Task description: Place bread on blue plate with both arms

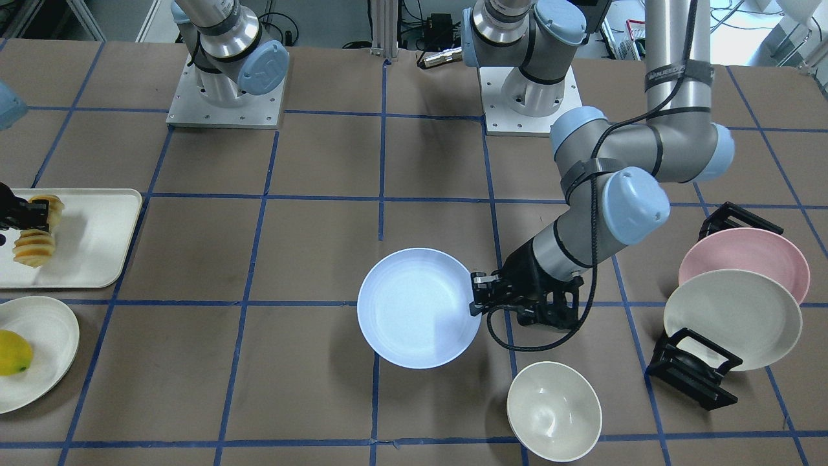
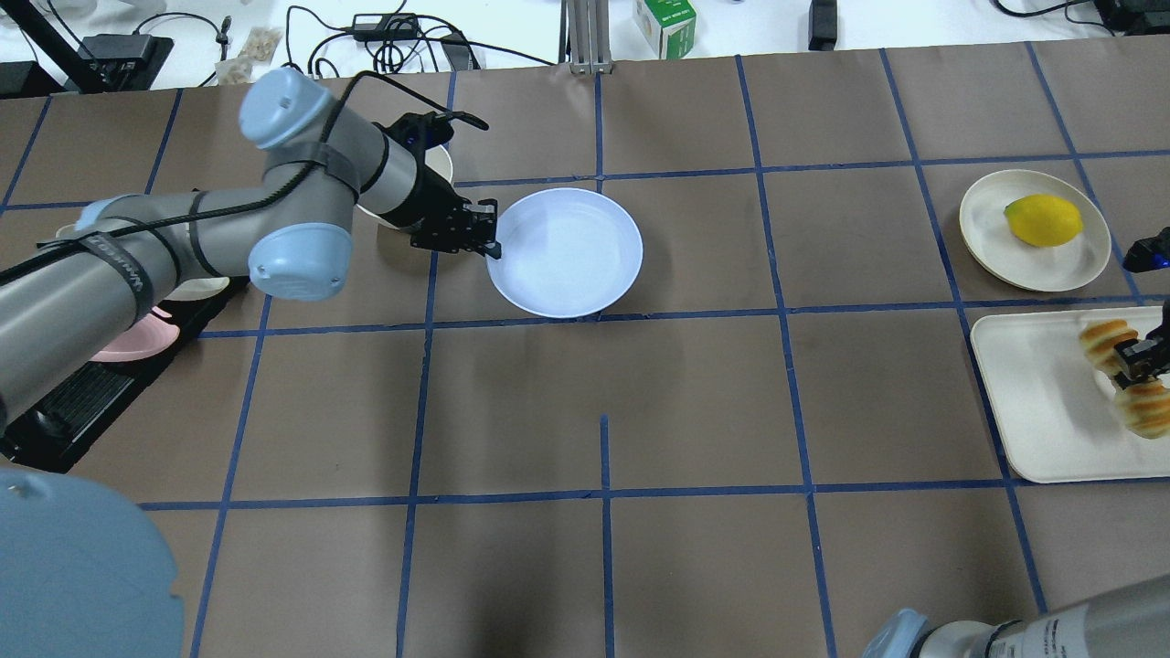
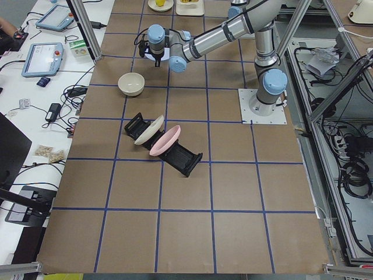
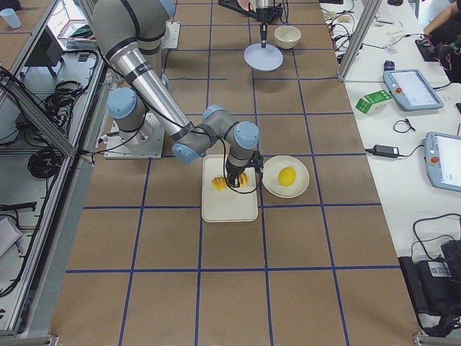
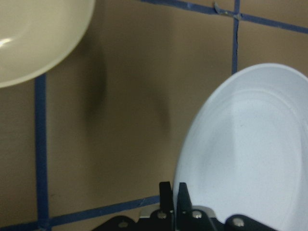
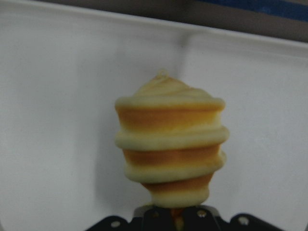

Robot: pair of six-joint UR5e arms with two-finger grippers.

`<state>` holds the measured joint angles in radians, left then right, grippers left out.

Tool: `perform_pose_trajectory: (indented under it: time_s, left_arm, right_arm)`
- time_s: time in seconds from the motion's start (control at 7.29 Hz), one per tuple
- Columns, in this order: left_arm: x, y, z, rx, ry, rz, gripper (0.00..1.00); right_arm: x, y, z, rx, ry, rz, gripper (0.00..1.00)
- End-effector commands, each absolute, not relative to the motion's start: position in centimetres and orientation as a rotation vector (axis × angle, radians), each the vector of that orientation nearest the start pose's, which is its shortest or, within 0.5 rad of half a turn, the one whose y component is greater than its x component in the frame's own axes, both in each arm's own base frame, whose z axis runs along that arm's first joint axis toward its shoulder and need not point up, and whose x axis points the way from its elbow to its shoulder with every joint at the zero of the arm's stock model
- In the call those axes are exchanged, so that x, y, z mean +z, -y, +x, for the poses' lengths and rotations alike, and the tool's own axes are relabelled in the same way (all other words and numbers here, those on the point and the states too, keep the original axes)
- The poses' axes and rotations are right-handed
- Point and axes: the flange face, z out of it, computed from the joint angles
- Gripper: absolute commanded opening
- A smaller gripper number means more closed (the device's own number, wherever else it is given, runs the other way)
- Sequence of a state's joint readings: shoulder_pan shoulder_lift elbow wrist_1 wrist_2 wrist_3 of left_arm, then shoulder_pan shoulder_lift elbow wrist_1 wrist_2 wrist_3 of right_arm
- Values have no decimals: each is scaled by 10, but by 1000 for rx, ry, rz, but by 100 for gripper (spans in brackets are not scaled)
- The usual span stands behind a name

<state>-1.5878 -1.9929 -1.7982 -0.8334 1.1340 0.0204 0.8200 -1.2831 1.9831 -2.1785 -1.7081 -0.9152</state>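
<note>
Ridged yellow-orange bread loaf (image 6: pixel 171 144) sits pinched in the right gripper (image 2: pixel 1136 358); round pale-blue plate (image 2: pixel 567 251), rim nipped by left gripper (image 2: pixel 492 242), lies well left.

Exterior views are evenly and brightly lit from above; shadows on the brown table (image 1: pixel 310 259) are soft and faint. The blue plate (image 1: pixel 407 310) is blown nearly white at its centre, and one side is shaded. A small highlight is noted inside the cream bowl (image 1: pixel 554 411). In the right wrist view the bread (image 6: pixel 171 144) is rendered soft-focused. The left wrist view is dimmer, with blurred shadow bands.
</note>
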Motion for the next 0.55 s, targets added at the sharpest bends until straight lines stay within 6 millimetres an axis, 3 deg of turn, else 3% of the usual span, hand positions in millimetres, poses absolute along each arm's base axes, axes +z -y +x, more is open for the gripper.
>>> perform_pose_trajectory:
  time_s: [0.0, 0.41]
  left_arm:
    - [186, 574, -209, -110, -3576, 168, 0]
    - [172, 562, -212, -46, -3580, 163, 0]
  right_arm:
    - [218, 458, -262, 246, -3148, -270, 0]
    - [225, 465, -264, 214, -3154, -264, 0]
